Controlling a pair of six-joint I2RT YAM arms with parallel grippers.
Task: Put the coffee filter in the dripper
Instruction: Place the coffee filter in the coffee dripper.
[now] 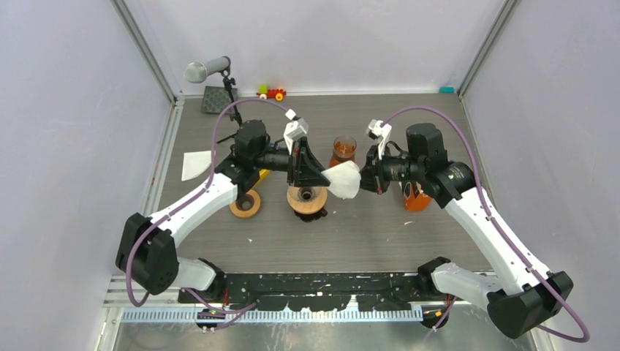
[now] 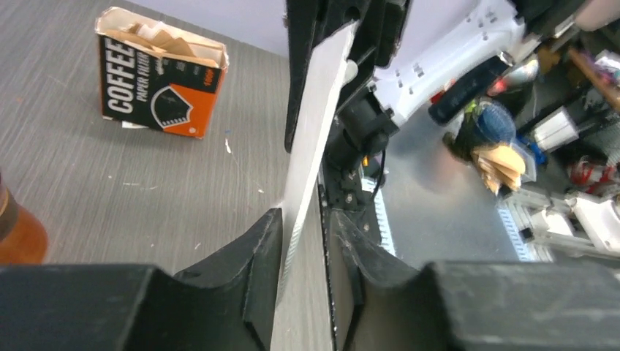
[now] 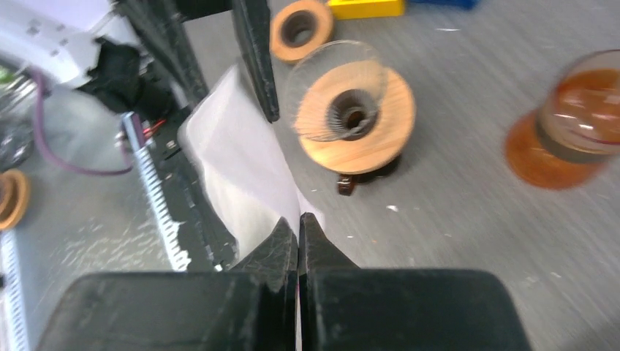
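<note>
A white coffee filter point(image 1: 343, 180) hangs in the air between my two grippers, just right of and above the dripper point(image 1: 307, 199), a glass cone on a round wooden base point(image 3: 351, 110). My right gripper point(image 3: 299, 217) is shut on the filter's point(image 3: 234, 161) near corner. My left gripper point(image 2: 303, 216) stands slightly open around the opposite edge: the filter point(image 2: 314, 131) runs edge-on between its fingers, with a gap beside the right finger. In the top view the left gripper point(image 1: 325, 176) and right gripper point(image 1: 363, 179) face each other across the filter.
An orange and black filter box point(image 2: 161, 73) stands by the right arm point(image 1: 417, 196). A glass carafe of brown liquid point(image 1: 343, 150) sits behind the dripper. A wooden ring point(image 1: 246, 203) lies left of it, a loose white filter point(image 1: 196, 164) farther left, a microphone point(image 1: 207, 69) at the back.
</note>
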